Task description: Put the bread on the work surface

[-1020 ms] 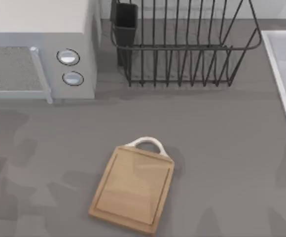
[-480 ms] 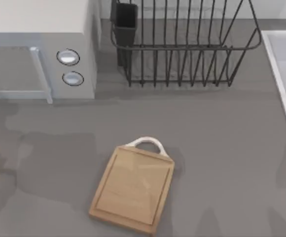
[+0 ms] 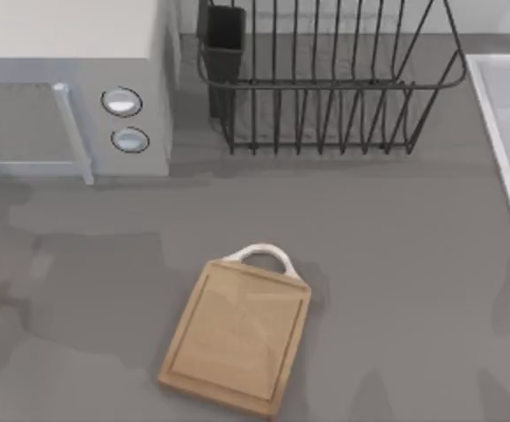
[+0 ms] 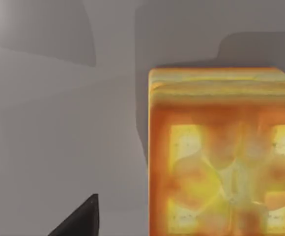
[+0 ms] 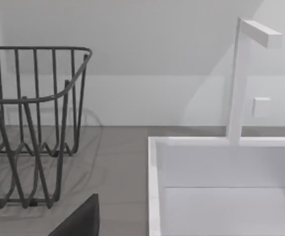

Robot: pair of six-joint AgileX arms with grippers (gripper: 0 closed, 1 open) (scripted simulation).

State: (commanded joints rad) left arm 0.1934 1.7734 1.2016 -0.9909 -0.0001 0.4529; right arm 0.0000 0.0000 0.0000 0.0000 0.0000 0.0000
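bread point(image 4: 223, 152) just below your left fingers point(image 4: 78, 219) | far left of board point(image 3: 237, 338) | grip state: cannot tell

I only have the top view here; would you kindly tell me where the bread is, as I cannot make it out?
Observer: The left wrist view shows the bread close up, over bare grey table and off the wooden board.
Operator: Thank you. What does the right wrist camera face?
Observer: The wire dish rack and a white sink with a tall tap behind it.
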